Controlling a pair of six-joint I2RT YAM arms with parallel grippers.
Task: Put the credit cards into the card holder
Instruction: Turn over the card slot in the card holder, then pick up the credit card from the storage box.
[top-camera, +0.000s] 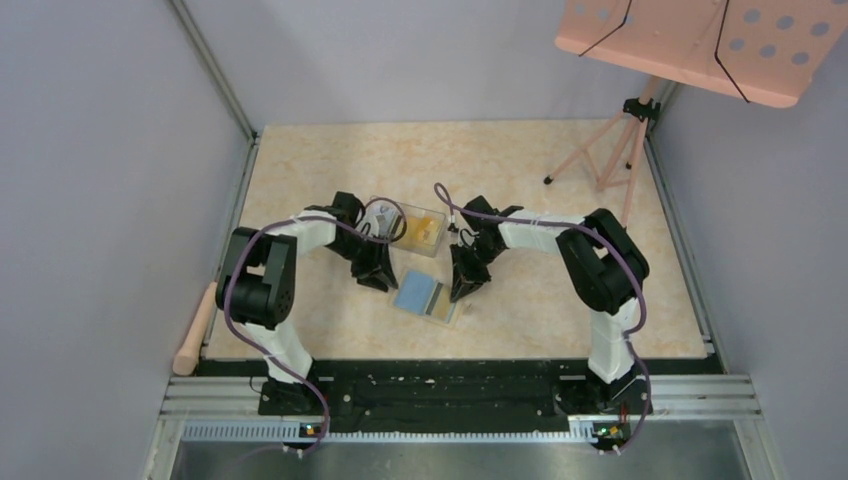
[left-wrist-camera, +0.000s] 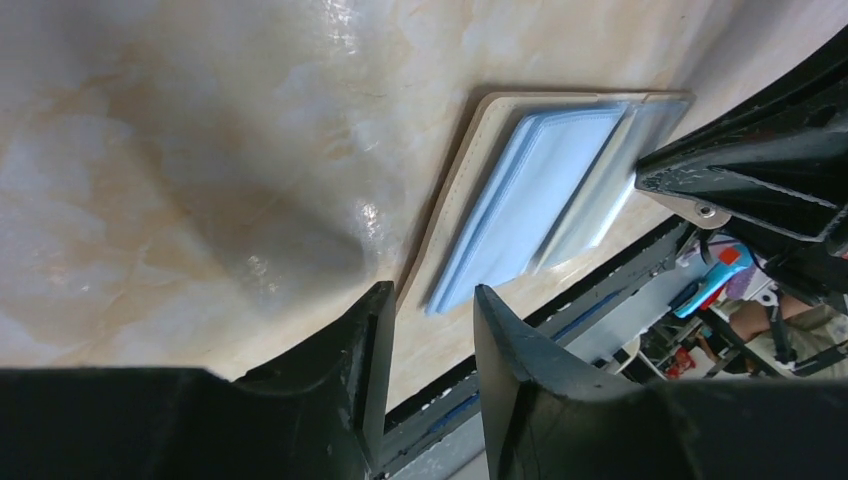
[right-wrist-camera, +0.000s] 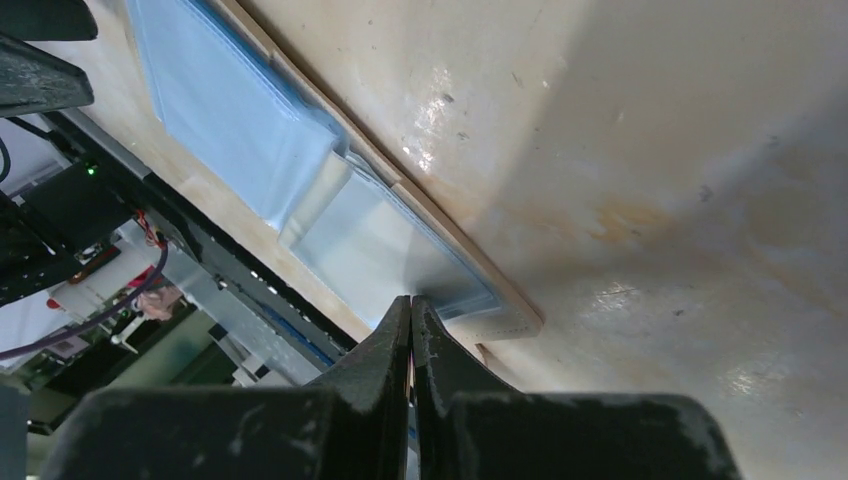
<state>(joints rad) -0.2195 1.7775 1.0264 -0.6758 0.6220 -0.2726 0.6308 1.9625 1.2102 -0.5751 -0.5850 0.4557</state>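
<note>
Two arms lean in over the table (top-camera: 330, 170).

Top view: the holder (top-camera: 428, 297) lies open and flat near the table's middle, blue pockets up. The left gripper (top-camera: 375, 270) hangs just off its upper-left corner, and the right gripper (top-camera: 465, 285) is down at its right edge. Behind them sits a clear box (top-camera: 405, 225) with yellow cards (top-camera: 425, 232) inside.

Left wrist view: jaws stand a narrow way apart with nothing between them. The holder (left-wrist-camera: 530, 200) lies just beyond the tips, running ahead and to the right; its near corner lines up with the gap. The right gripper's dark fingers (left-wrist-camera: 740, 190) come in over its far end.

Right wrist view: jaws are pressed together with no gap showing. Their tips meet at the holder's (right-wrist-camera: 240, 120) near end, over the edge of the pale pocket. Cannot tell if any edge is pinched. The rest of the holder stretches away up and left.
</note>
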